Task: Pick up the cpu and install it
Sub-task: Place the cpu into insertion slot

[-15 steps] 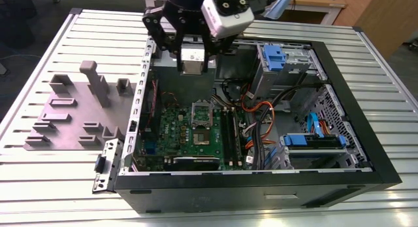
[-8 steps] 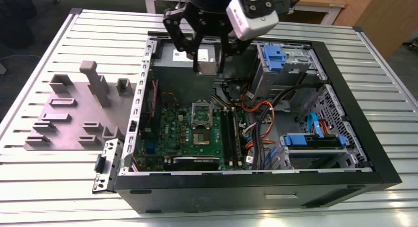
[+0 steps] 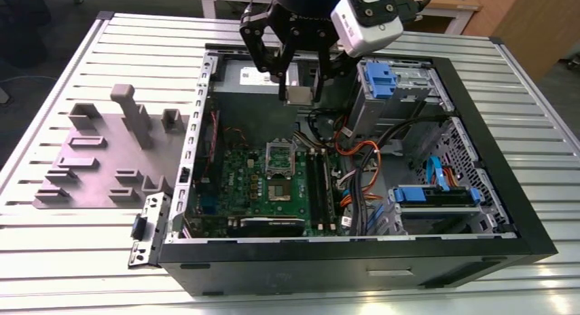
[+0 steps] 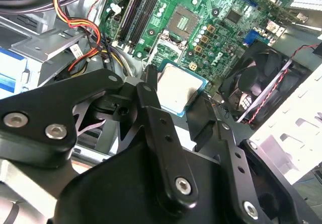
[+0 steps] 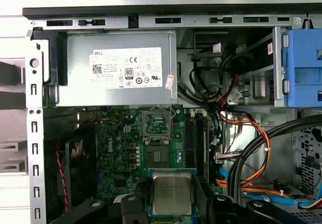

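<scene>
The cpu [image 5: 172, 193], a flat square with a dull silver top and a blue-green rim, is clamped by its edges in the black gripper [image 3: 299, 91], hanging over the open computer case [image 3: 471, 213]. Both wrist views show its metal face above the green motherboard [image 5: 126, 153]. The exterior view shows the case on a slatted metal table [image 3: 290, 294], with a grey-purple moulded plate [image 3: 100, 159] just beside it.
</scene>
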Robot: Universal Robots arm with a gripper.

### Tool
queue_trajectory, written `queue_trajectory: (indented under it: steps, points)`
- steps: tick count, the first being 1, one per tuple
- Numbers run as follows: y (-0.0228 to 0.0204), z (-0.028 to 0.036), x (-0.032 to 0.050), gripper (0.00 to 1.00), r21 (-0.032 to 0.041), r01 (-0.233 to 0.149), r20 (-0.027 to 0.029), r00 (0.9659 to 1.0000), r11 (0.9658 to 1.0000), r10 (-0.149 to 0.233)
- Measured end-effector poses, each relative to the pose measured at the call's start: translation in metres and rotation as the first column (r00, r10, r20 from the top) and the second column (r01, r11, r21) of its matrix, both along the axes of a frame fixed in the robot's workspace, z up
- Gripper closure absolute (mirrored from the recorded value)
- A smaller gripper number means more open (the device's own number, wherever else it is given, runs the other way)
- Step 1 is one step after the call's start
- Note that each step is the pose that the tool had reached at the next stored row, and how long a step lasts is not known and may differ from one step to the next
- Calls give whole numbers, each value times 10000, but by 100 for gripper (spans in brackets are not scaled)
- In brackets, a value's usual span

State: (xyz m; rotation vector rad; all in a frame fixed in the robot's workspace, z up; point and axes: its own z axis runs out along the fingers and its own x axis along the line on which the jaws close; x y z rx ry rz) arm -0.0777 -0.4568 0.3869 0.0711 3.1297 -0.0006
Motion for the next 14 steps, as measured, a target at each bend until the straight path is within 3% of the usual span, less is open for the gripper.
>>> queue_trajectory:
  steps: [9,14]
  points:
    - [0,-11,-13,53,2,-1,1,10000,10000,1]
    - [0,-49,-13,53,0,0,0,10000,10000,0]
